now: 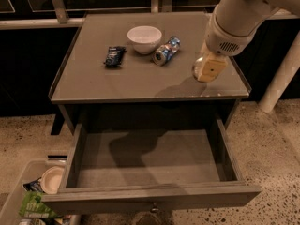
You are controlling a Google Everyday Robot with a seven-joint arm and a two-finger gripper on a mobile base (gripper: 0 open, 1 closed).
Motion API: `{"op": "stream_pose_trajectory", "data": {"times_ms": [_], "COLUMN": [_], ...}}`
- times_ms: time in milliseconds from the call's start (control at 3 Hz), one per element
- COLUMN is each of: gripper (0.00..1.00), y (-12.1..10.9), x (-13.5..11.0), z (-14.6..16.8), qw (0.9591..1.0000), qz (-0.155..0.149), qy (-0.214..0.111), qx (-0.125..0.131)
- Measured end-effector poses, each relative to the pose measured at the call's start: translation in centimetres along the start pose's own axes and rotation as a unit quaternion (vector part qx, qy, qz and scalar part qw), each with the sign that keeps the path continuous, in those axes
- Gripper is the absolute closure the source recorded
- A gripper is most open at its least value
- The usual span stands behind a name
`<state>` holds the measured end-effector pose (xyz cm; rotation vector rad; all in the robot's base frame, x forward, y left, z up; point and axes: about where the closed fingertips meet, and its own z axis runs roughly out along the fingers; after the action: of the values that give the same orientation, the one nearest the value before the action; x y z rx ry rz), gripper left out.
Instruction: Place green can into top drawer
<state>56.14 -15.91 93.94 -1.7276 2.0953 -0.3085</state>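
My gripper [207, 68] hangs from the white arm over the right front part of the cabinet top. Its cream fingers [212, 67] are shut on a small can [198, 63], the green can. Only the can's round silver end shows at the left of the fingers; its body is hidden. The top drawer [150, 159] is pulled out wide below the cabinet top. Its flat grey floor is bare, and its small knob [153, 208] shows at the front. The gripper is above and behind the drawer's right rear corner.
On the cabinet top [93, 81] stand a white bowl [144, 38], a blue, red and silver can [166, 50] on its side, and a dark snack packet [114, 56]. A bin with a plate and wrappers [33, 196] sits on the floor at the lower left. A white post [281, 78] stands at the right.
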Motion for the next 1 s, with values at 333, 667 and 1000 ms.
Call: {"op": "stream_pose_trajectory", "data": {"times_ms": [333,667,1000], "gripper": [1.0,1.0,1.0], "y": [0.2,0.5,3.7], "x": [-0.2,-0.8,-1.5], "z": [0.0,-1.0,-4.2], "qw": [0.9999,0.9997,0.9979], "qz": [-0.009,-0.025,-0.054], "qy": [-0.004,0.005,0.034], "qx": [-0.002,0.003,0.011]}}
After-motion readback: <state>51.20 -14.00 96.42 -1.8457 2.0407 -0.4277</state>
